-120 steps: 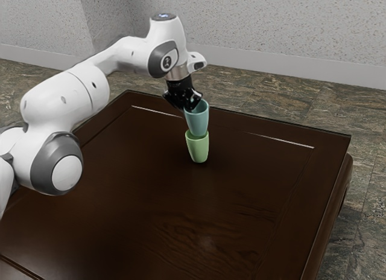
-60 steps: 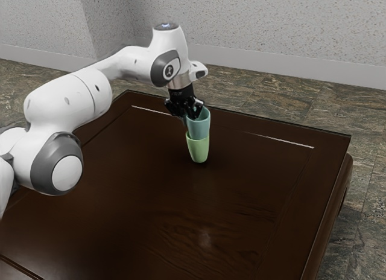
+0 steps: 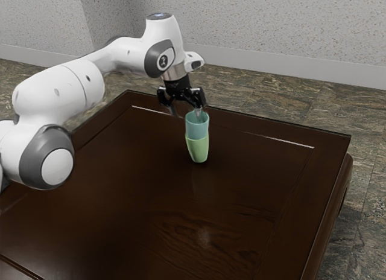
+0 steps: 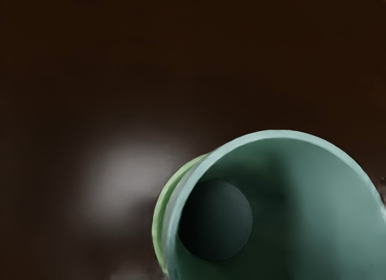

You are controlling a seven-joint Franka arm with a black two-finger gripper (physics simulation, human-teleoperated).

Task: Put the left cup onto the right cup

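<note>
A teal cup (image 3: 197, 127) stands upright, nested inside a light green cup (image 3: 198, 149) near the middle of the dark wooden table (image 3: 151, 219). My gripper (image 3: 183, 105) hovers just above and slightly toward the exterior view's left of the teal cup's rim. Its fingers are spread open and grip nothing. In the wrist view I look down into the teal cup (image 4: 289, 201) right under my hand. A sliver of the green cup's rim (image 4: 160, 215) shows beside it.
The table's raised edge (image 3: 283, 139) runs behind the cups. Stone floor (image 3: 338, 105) and a pale wall lie beyond. Bare tabletop (image 4: 120, 81) surrounds the stacked cups on all sides.
The teal cup was tilted in my shut gripper; now it sits upright and deeper in the green cup. My fingers have opened and my hand has turned and lifted slightly.
</note>
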